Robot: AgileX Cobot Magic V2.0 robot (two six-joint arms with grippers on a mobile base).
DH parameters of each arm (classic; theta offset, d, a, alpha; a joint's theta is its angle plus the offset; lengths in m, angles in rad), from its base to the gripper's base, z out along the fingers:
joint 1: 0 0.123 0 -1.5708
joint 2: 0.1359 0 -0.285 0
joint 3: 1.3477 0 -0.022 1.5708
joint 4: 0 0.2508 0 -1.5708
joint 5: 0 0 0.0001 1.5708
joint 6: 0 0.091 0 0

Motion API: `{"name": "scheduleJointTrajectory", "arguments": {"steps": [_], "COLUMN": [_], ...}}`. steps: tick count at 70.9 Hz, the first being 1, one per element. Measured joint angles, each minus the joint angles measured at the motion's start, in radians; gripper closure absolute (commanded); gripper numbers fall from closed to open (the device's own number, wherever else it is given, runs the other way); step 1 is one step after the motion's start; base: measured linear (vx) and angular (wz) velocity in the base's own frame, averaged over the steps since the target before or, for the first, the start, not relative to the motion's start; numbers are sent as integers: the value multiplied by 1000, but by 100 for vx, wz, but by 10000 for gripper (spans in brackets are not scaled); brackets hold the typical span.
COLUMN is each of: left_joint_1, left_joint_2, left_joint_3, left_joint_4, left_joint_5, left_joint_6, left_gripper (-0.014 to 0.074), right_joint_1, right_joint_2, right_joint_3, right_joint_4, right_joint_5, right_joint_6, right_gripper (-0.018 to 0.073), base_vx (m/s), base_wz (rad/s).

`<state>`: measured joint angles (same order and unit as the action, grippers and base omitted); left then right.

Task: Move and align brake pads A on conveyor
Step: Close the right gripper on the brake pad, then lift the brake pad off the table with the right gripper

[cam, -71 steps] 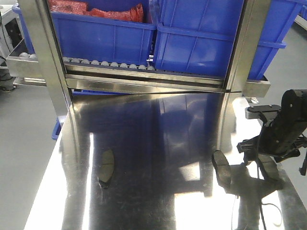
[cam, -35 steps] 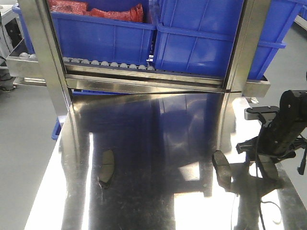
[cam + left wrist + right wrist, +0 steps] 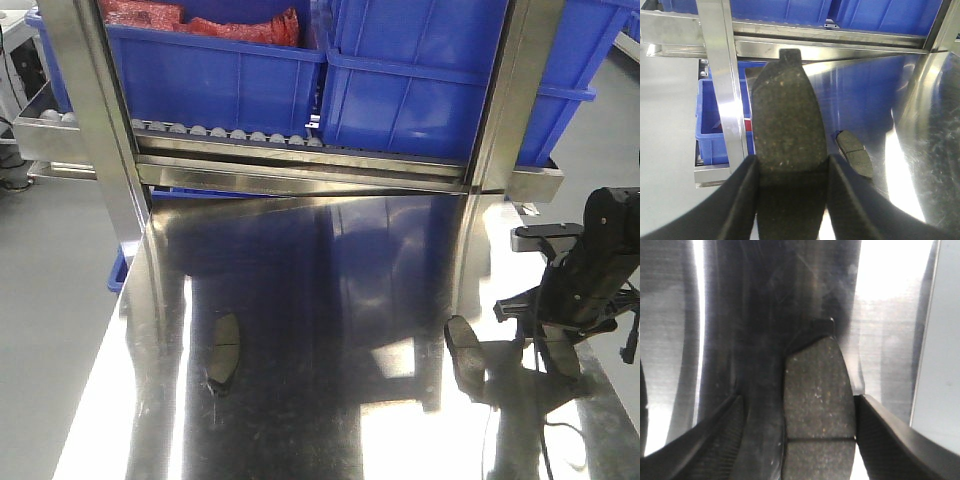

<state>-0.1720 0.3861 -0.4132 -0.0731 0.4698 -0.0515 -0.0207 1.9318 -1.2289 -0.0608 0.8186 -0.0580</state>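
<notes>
Pad [image 3: 785, 110] clamped in left gripper [image 3: 792, 161]; right gripper [image 3: 800, 401] spread wide, straddling another pad [image 3: 817, 385] on steel table [image 3: 670, 340]

Left gripper [image 3: 790, 167] clamped on a brake pad [image 3: 785, 120], fingers [image 3: 740, 200] pressing its edges, right arm [image 3: 592, 262] angled downward, right gripper [image 3: 800, 407] low, jaws spread wide.

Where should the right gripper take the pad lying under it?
By its long edges near the centre groove, from straight above: the brake pad lies flat on the steel table, lengthwise between the open fingers, which straddle its narrow width.
</notes>
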Motion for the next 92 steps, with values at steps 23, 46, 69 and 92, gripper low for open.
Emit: {"name": "scheduleJointTrajectory", "arguments": {"steps": [23,46,69,92], "left_joint_1": [0,0,0,0], "left_joint_2": [0,0,0,0], "left_joint_3": [0,0,0,0], "left_joint_4": [0,0,0,0], "left_joint_5": [0,0,0,0], "left_joint_6": [0,0,0,0], "left_gripper": [404,404,404,404], "right_joint_1": [0,0,0,0], "right_joint_2": [0,-38,-29,-62], "right_joint_3": [-2,4,6,6], "right_joint_4": [-1,-14,-12,-12], "right_joint_5": [35,57,55,56], "right_joint_6": [18,23,31,34], "right_gripper": [158,319,306,335], "base_vx": [0,0,0,0], "base_wz": [0,0,0,0]}}
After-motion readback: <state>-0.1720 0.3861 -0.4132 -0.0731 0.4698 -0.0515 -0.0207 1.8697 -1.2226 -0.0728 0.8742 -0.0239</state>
